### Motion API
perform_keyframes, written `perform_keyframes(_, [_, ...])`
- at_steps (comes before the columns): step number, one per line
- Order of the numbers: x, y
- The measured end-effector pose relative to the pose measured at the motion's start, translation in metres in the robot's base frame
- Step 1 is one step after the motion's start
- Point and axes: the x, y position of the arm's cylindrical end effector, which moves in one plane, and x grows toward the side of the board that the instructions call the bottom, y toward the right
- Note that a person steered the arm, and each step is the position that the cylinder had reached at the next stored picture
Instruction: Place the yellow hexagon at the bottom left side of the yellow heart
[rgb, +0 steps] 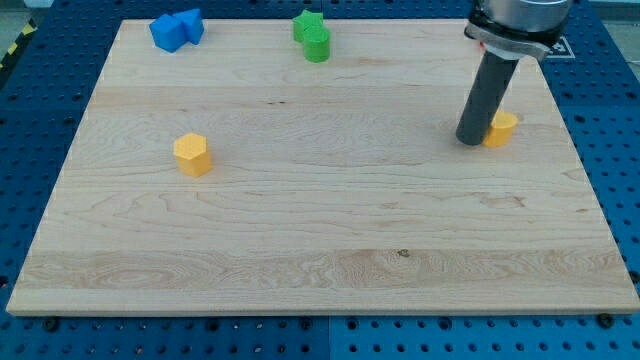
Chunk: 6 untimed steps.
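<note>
Wooden table (320, 250) resting on a blue perforated base (30, 100), seen from the one camera. The yellow hexagon (192, 155) lies alone toward the view's left, at mid-height, well apart from every other block. The yellow block at the view's right (502, 128), partly hidden so that its shape cannot be made out, is presumably the yellow heart. The end effector is a plain dark rod with nothing that opens or closes and nothing held; my tip (469, 140) stands on the table touching or just beside that block on its left side, far from the hexagon. At the view's top lie two blue blocks (177, 29), touching each other, and two green blocks (312, 36), one in front of the other; their exact shapes are unclear. The hexagon appears to be a small, rigid, light block, likely to slide readily on the smooth wood and not fragile. It cannot be grasped, only pushed: contact is judged best on a flat face at its left, in line with its centre, since an off-centre push would probably turn it or let it slip past the rod. The path rightward across the table looks free of other blocks. No brand, label or legible writing is visible.
</note>
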Motion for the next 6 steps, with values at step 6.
perform_keyframes(6, [-0.037, -0.208])
